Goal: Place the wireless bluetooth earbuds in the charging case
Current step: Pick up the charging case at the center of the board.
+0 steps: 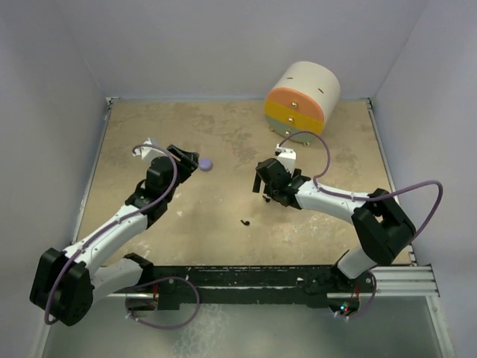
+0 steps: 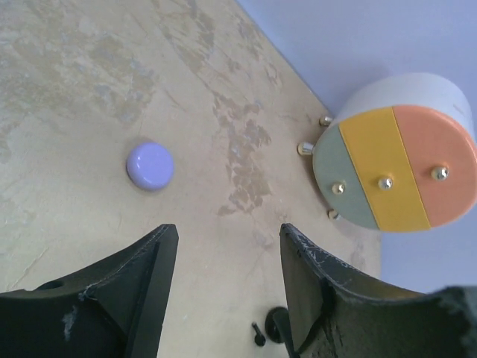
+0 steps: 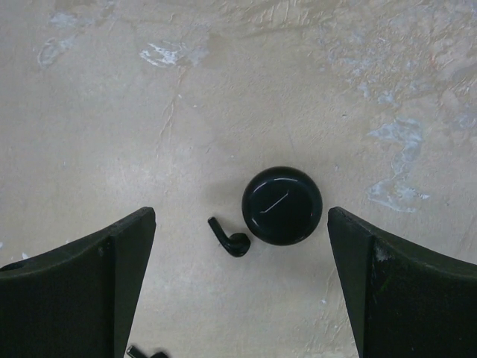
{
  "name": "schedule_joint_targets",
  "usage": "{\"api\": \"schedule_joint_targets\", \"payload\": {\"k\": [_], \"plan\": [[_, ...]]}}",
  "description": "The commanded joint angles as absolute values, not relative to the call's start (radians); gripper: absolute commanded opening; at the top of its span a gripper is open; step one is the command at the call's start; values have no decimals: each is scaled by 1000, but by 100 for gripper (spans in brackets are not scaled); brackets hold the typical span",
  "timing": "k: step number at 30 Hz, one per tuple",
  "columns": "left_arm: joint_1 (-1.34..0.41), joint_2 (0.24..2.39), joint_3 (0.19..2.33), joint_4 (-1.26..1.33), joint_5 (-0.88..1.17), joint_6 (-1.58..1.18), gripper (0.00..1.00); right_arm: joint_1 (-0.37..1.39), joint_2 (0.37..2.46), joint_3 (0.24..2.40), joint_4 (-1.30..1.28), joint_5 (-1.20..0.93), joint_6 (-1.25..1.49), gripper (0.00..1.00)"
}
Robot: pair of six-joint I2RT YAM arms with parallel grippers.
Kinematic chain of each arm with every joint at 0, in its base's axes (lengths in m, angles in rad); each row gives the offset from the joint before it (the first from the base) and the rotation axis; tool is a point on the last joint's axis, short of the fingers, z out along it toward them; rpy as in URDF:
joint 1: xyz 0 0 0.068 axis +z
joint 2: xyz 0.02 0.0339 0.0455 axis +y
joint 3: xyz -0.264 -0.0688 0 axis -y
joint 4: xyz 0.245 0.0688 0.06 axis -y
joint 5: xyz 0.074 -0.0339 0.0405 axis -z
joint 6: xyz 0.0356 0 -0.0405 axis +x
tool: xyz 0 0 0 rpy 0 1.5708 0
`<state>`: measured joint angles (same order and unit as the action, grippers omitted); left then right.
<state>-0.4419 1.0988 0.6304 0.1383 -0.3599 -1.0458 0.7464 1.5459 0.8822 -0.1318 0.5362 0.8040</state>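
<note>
A black round charging case (image 3: 282, 205) lies shut on the table between my right gripper's open fingers, nearer the right one. One black stemmed earbud (image 3: 229, 240) lies just left of it, touching or nearly so. A second black earbud (image 3: 145, 352) shows at the bottom edge, and in the top view (image 1: 244, 221). My right gripper (image 3: 240, 224) hovers open above them (image 1: 262, 183). My left gripper (image 2: 227, 231) is open and empty, close to a lavender round case (image 2: 150, 165) that lies shut just to its right (image 1: 206, 165). No lavender earbud shows.
A large drum (image 1: 302, 101) with grey, yellow and orange face stripes and metal studs lies on its side at the back right. It also shows in the left wrist view (image 2: 395, 164). Walls enclose the table on three sides.
</note>
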Motion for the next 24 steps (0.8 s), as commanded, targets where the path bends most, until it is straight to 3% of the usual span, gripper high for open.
{"api": "schedule_joint_targets", "payload": {"k": [1,14,24], "plan": [[-484,1033,589,71,-377,-1013,57,728,1562,933,-171,559,797,100],[-505,981,534,67,-343,-1003,57,665,1596,837,-92,497,736,98],[-508,993,516,86,-341,-1005,56,655,1618,797,-33,435,705,91]]}}
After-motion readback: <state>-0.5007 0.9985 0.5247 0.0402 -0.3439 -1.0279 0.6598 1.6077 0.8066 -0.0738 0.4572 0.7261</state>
